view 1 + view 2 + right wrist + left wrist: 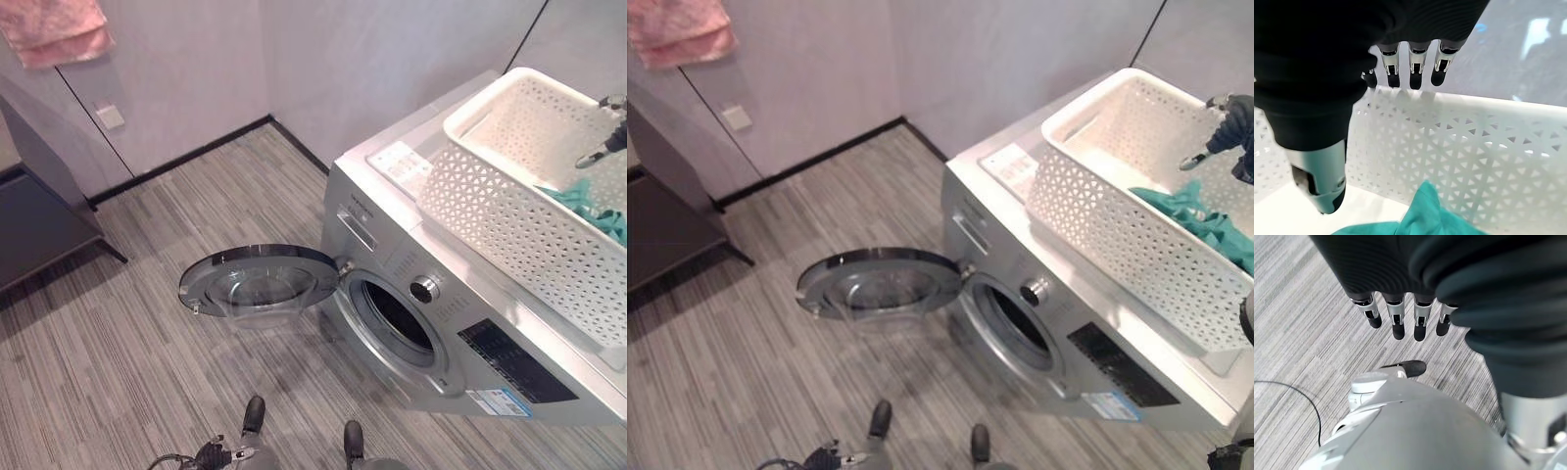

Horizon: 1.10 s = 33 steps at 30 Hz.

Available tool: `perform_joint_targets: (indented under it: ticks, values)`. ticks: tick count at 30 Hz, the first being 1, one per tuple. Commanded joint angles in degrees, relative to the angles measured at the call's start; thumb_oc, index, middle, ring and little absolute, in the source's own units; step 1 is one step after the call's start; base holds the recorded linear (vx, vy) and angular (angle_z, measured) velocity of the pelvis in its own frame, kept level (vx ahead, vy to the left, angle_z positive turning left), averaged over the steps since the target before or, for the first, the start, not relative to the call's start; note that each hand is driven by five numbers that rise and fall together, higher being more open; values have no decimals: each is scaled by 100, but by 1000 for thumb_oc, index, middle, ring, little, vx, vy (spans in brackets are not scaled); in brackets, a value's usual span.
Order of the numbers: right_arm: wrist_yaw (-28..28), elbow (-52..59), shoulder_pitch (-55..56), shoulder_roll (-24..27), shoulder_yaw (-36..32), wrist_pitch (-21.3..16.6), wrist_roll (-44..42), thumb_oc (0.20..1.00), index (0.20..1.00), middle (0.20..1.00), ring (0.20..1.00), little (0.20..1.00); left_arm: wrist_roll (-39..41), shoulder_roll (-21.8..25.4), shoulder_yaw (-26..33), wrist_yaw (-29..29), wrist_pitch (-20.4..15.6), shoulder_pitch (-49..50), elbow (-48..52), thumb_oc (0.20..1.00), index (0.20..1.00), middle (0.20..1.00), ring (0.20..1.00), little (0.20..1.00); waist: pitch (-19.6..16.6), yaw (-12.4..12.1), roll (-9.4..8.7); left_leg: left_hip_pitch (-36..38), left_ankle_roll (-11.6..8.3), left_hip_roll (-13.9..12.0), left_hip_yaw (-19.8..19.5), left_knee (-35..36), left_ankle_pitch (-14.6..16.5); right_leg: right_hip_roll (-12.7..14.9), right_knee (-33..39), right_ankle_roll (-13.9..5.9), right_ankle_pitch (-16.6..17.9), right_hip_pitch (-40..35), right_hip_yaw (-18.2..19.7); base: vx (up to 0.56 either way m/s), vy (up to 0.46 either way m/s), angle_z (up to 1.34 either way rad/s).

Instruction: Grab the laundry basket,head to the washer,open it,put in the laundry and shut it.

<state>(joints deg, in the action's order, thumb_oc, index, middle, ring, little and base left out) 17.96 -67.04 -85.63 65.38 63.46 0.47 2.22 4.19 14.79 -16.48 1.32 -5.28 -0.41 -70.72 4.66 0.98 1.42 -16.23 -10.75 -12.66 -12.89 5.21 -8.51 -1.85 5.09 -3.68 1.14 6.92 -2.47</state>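
**Loading step: R hand over basket, cloth not yet picked**

R hand (pixel 1415 73): fingers straight, relaxed, holding nothing; hangs above far wall of basket (pixel 1459 142), inside the rim line. Seen from head cam at upper right edge, hand (pixel 1227 122) over basket interior, clear of cloth.

Teal cloth (pixel 1200 220) lying on basket floor toward near-right end, bunched; also visible w/ wrist cam just below hand (pixel 1420 218). Not touching fingers.

Basket (pixel 509 211) white, perforated, sitting on top of washer (pixel 392 225), askew to washer edges, near long side set back slightly from front edge. Slot handle in left end wall.

Washer door (pixel 257 284) swung fully open to left, roughly level w/ floor plane in view; drum mouth (pixel 400 318) dark, unobstructed. Interior contents: cannot tell.

L hand (pixel 1400 316): fingers straight, loose, empty, hanging down over striped floor (pixel 1298 328). Idle.

Pink towel (pixel 57 29) on wall, upper left, not part of task.

Judged status: basket carried, washer reached, door opened = done. In hand: transfer of laundry. Remaining: cloth into drum, door shut.

Next move, est.: lower R hand onto cloth, close fingers on bunched part, lift over near wall, down and forward into drum mouth. Needs clearance over basket rim; risk of nudging basket.
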Motion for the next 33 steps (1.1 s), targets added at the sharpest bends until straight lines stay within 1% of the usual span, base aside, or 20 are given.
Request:
perform_joint_targets:
  ticks: [1,2,4,6,8,10,13,15,23,25,27,29,33]
  values:
    - [372,329,-596,585,669,50,-188,1000,1000,1000,1000,1000,22,518,-87,-89,-30,-412,-135,1000,1000,1000,1000,1000,309,19,-749,1195,184,-21,217,-21,292,423,-151,-243,-183,459,448,0,0,0]
    - [374,331,-600,589,673,50,-189,1000,1000,1000,1000,1000,23,516,-88,-89,-30,-414,-135,1000,1000,1000,1000,1000,308,17,-747,1193,184,-21,217,-21,292,422,-153,-243,-183,462,449,-26,-13,3]
    - [508,503,-534,807,856,60,-178,1000,1000,1000,1000,1000,61,552,-69,-84,-57,-475,-21,1000,1000,1000,1000,1000,369,30,-785,1139,169,-38,218,-21,276,416,-145,-251,-172,521,436,-17,-6,4]
    - [628,611,-257,1016,847,92,-218,1000,1000,1000,1000,1000,154,589,-87,-74,-97,-565,210,1000,1000,1000,1000,1000,457,42,-812,1073,156,-34,214,-21,241,408,-133,-257,-153,587,431,-24,-14,4]
    - [618,593,-104,1031,736,91,-241,1000,1000,1000,1000,1000,173,593,-113,-63,-120,-574,293,1000,1000,1000,1000,1000,487,37,-820,1044,150,-26,224,-21,231,404,-129,-260,-145,617,423,-15,-6,2]
    - [532,385,119,923,426,70,-356,1000,1000,1000,1000,1000,263,600,-161,-33,-178,-639,411,1000,1000,1000,1000,1000,549,12,-810,962,140,-6,224,-21,205,395,-125,-268,-116,716,447,-18,-11,1]
    - [525,308,164,883,338,69,-393,1000,1000,1000,1000,1000,283,611,-176,-30,-189,-641,436,1000,1000,1000,1000,1000,552,5,-812,935,138,1,226,-21,203,396,-127,-271,-108,752,444,0,0,0]
    - [491,33,64,737,250,81,-464,1000,1000,1000,1000,1000,375,638,-184,-20,-207,-633,494,1000,1000,1000,1000,1000,583,-32,-784,869,140,17,235,-21,157,389,-123,-269,-94,832,441,0,0,0]
    - [424,-61,-426,464,473,102,-518,1000,1000,1000,1000,1000,461,652,-253,10,-229,-604,582,1000,1000,1000,1000,1000,663,-133,-756,689,110,13,169,-21,50,383,-72,-242,-98,911,389,0,0,0]
    - [393,9,-565,268,565,104,-580,1000,1000,1000,1000,1000,496,638,-274,17,-235,-574,622,1000,1000,1000,1000,1000,688,-184,-758,649,96,-2,150,-21,16,370,-43,-234,-92,927,380,0,0,0]
    - [394,8,-572,267,572,104,-581,1000,1000,1000,1000,1000,496,635,-273,17,-235,-575,622,1000,1000,1000,1000,1000,687,-182,-755,648,96,-3,149,-21,16,369,-43,-234,-92,928,379,0,0,0]
    - [399,90,-660,-19,659,105,-599,1000,1000,1000,1000,1000,513,612,-309,37,-249,-569,628,1000,1000,1000,1000,1000,709,-256,-759,627,96,-27,153,-21,1,358,-16,-227,-92,916,367,0,0,0]
    - [444,292,-685,-145,770,105,-621,1000,1000,1000,1000,1000,478,565,-350,43,-241,-587,601,1000,1000,1000,1000,1000,701,-256,-764,642,86,-56,176,-21,2,347,-9,-222,-103,887,345,-1,1,-1]
